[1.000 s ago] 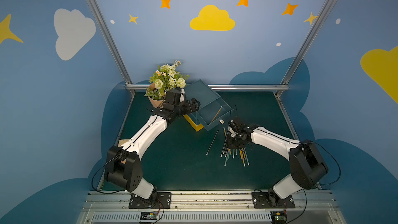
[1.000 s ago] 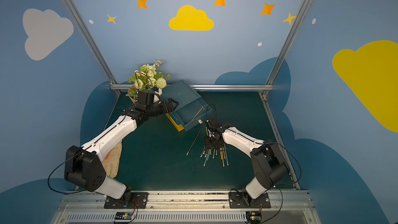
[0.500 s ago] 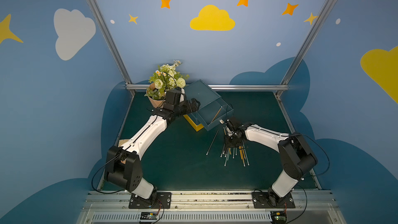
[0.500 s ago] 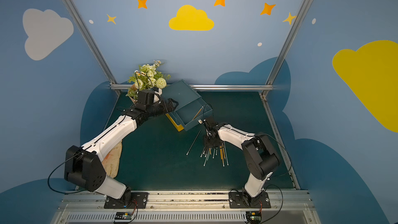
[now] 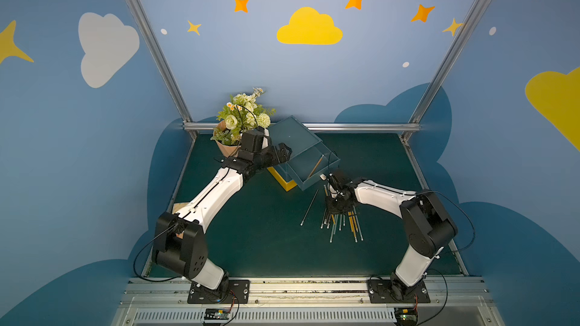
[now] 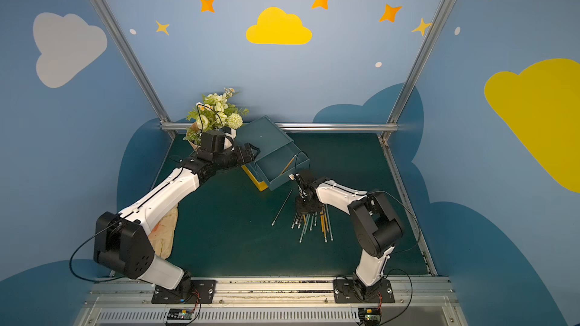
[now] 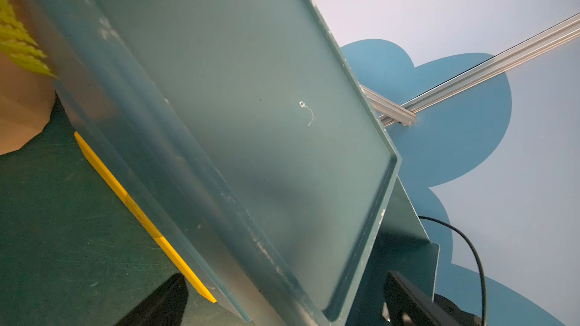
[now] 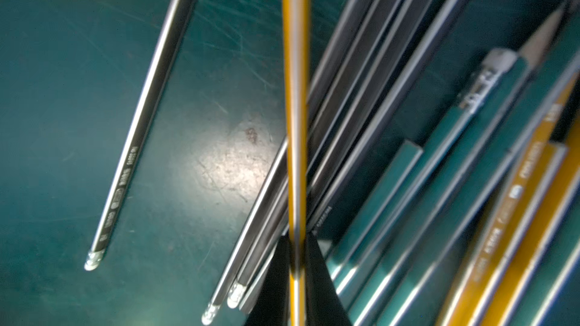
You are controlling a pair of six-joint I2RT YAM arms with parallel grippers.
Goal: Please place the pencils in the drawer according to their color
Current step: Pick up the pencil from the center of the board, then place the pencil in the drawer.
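Several pencils (image 5: 342, 224), yellow, black and grey-green, lie in a fan on the green mat, and one black pencil (image 5: 309, 206) lies apart beside them. My right gripper (image 8: 296, 239) points down over the pile (image 6: 309, 224) and is shut on a yellow pencil (image 8: 295, 120). The teal drawer (image 5: 303, 166) stands pulled out of its cabinet (image 5: 292, 136), with one yellow pencil (image 5: 315, 166) inside. My left gripper (image 5: 284, 152) is open at the cabinet's left side, its jaws wide on either side of the cabinet's edge (image 7: 361, 261).
A flower pot (image 5: 241, 120) stands behind the left arm. A yellow lower drawer (image 5: 282, 180) sticks out under the teal one. A beige cloth (image 6: 164, 233) lies at the mat's left edge. An aluminium rail (image 5: 361, 127) closes the back.
My right gripper's jaws have closed onto the yellow pencil over the pile, and the right arm's elbow has swung inward. The left arm and the drawer have not moved.
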